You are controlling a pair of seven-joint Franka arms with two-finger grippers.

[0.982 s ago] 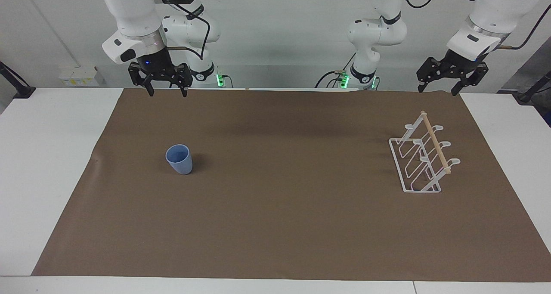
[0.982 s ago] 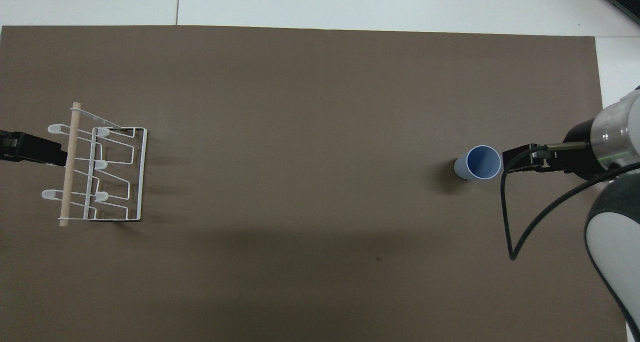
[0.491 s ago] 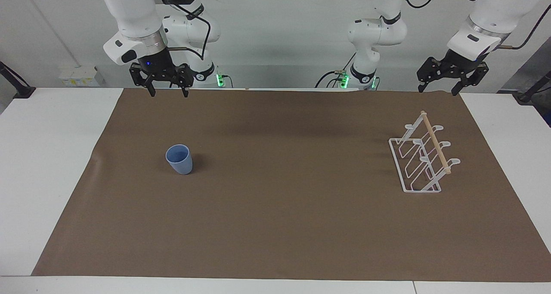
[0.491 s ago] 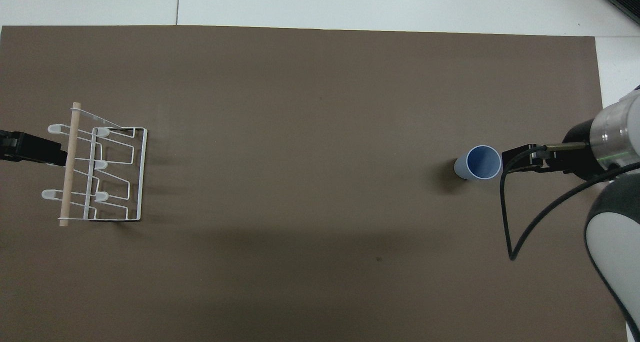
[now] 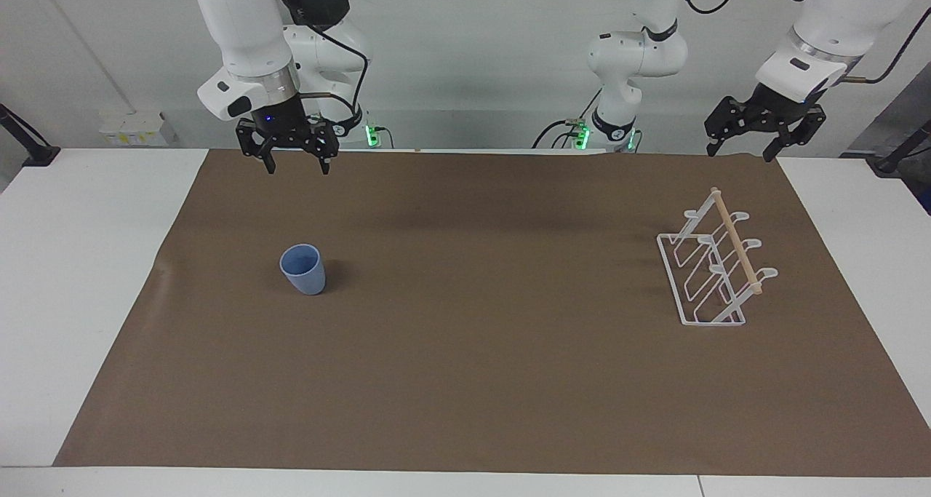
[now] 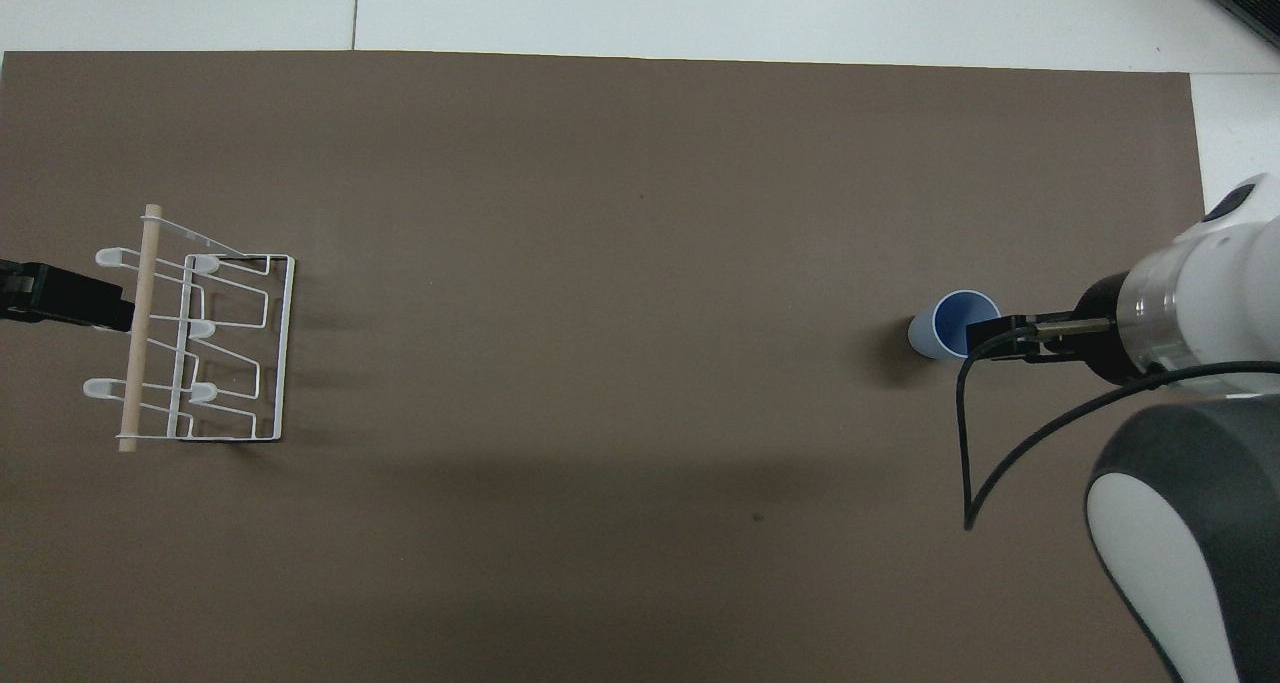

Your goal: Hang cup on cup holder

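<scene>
The light-blue cup (image 5: 302, 268) stands upright on the brown mat toward the right arm's end; it also shows in the overhead view (image 6: 945, 323). The white wire cup holder (image 5: 716, 264) with its wooden rod stands toward the left arm's end and holds no cups; it also shows in the overhead view (image 6: 195, 343). My right gripper (image 5: 296, 165) is open and empty, raised high over the mat. In the overhead view the right gripper (image 6: 988, 337) overlaps the cup's rim without touching it. My left gripper (image 5: 742, 148) is open and empty, and it waits raised beside the holder (image 6: 70, 300).
The brown mat (image 5: 480, 380) covers most of the white table (image 5: 73, 279). A black cable (image 6: 985, 433) hangs from the right wrist above the mat.
My right gripper has moved toward the left arm's end and slightly down, so it now overlaps the cup's rim in the overhead view. The left arm, cup and holder have not moved.
</scene>
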